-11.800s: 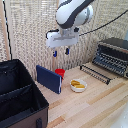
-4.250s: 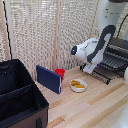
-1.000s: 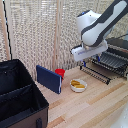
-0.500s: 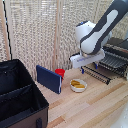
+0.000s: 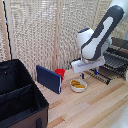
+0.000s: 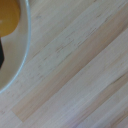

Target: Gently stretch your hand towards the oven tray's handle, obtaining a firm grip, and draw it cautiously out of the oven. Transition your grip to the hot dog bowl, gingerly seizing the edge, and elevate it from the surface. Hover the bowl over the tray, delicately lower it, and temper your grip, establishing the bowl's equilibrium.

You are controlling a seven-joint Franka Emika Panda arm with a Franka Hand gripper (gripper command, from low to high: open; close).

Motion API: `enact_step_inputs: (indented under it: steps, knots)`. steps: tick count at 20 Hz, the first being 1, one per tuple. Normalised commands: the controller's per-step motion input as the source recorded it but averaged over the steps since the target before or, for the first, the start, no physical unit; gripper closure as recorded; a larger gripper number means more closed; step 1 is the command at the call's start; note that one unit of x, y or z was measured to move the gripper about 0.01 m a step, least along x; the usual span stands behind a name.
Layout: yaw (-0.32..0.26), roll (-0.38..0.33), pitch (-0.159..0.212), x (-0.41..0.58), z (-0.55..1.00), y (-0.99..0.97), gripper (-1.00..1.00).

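Two neighbours, a red cup (image 5: pixel 60 73) and blue book (image 5: pixel 49 79), stand to the left of the hot dog bowl (image 5: pixel 78 86); fingers' spread unreadable.

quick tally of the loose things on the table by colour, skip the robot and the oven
black: 1, the case
blue: 1, the flat pad standing on edge
red: 1, the cup
white: 1, the bowl with yellow-orange food in it
dark metal: 1, the tray drawn out of the oven
total: 5
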Motion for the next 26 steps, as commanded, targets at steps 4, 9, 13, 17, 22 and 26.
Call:
enact_step_inputs:
  steps: [4,9,13,17,22,26]
  knots:
    - [0.018,0.052,-0.002,-0.039,-0.34,-0.27,-1.00]
    - [0.019,0.078,-0.015,0.000,-0.39,-0.23,-1.00]
    - [0.022,0.052,-0.067,0.000,-0.26,-0.10,-1.00]
    - [0.000,0.039,-0.027,0.000,-0.07,0.00,-1.00]
    - [0.008,0.000,0.000,0.000,-0.01,-0.01,1.00]
    - [0.036,0.000,-0.001,0.000,0.00,0.00,1.00]
